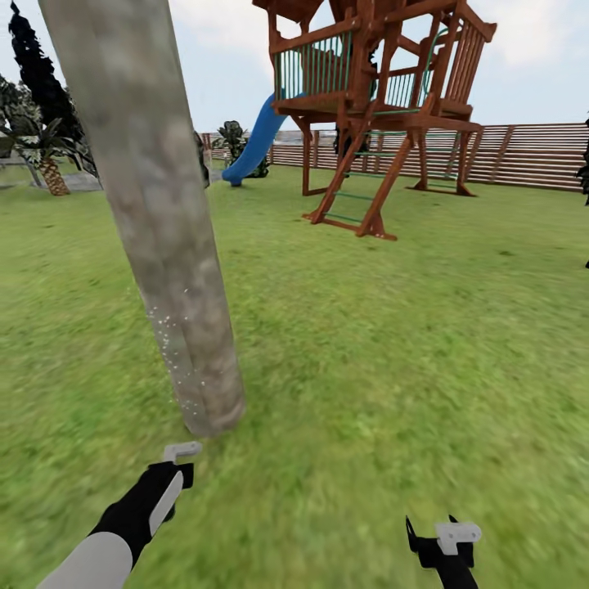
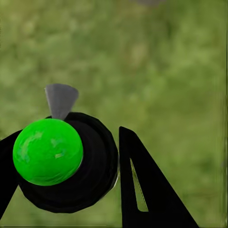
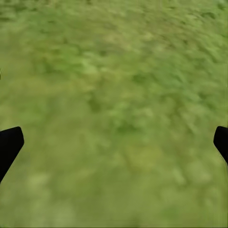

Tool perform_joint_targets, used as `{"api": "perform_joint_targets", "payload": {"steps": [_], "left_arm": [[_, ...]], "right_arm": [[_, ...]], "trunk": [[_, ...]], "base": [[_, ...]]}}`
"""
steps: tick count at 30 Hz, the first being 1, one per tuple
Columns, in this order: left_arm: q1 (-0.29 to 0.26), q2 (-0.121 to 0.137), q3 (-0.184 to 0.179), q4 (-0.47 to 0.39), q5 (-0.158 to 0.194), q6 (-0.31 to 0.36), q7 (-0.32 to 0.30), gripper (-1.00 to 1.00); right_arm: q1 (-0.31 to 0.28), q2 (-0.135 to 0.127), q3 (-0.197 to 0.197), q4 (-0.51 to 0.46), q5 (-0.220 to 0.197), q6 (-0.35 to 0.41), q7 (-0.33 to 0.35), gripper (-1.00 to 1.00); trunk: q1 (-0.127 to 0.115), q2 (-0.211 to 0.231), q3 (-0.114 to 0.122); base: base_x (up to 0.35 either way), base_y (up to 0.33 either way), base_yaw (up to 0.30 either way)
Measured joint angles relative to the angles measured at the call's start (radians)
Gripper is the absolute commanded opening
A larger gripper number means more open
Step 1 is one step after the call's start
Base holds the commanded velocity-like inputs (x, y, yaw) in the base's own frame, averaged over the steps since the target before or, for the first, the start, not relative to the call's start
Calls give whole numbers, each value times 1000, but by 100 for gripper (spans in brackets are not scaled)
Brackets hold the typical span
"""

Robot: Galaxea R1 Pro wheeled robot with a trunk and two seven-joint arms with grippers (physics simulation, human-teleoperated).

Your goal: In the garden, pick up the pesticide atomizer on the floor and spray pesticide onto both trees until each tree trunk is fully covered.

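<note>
A thick mottled grey-brown tree trunk (image 1: 155,221) leans across the left of the head view, rooted in the lawn just ahead of my left arm. Fine white pesticide specks (image 1: 168,343) dot its lower left side. My left gripper (image 1: 176,468) sits just short of the trunk's base, shut on the pesticide atomizer (image 2: 71,161), a black round bottle with a bright green cap and a grey nozzle (image 2: 61,99). My right gripper (image 1: 442,536) hangs low at the bottom right, open over bare grass (image 3: 114,95), holding nothing.
A brown wooden play tower (image 1: 376,106) with a blue slide (image 1: 258,139) stands on the lawn ahead. The slatted fence (image 1: 523,155) runs behind it. A palm-like plant (image 1: 49,168) and dark trees are at far left. Open grass (image 1: 409,343) lies right of the trunk.
</note>
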Motion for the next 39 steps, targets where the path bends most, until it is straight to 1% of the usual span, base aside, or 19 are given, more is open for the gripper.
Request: {"api": "perform_joint_targets", "payload": {"steps": [4,16,33,39], "left_arm": [[0,0,0,-1,0,5,-5,-100],[0,-2,-1,-2,1,4,-5,-100],[0,-2,0,-2,1,3,-5,-100],[-1,-2,0,-2,1,3,-5,-100]], "right_arm": [[0,0,0,0,0,0,0,100],[0,0,0,0,0,0,0,100],[0,0,0,0,0,0,0,100],[0,0,0,0,0,0,0,100]], "trunk": [[0,0,0],[0,0,0],[0,0,0],[0,0,0]], "base": [[172,-233,245],[16,-273,21],[12,-275,257],[126,-275,29]]}}
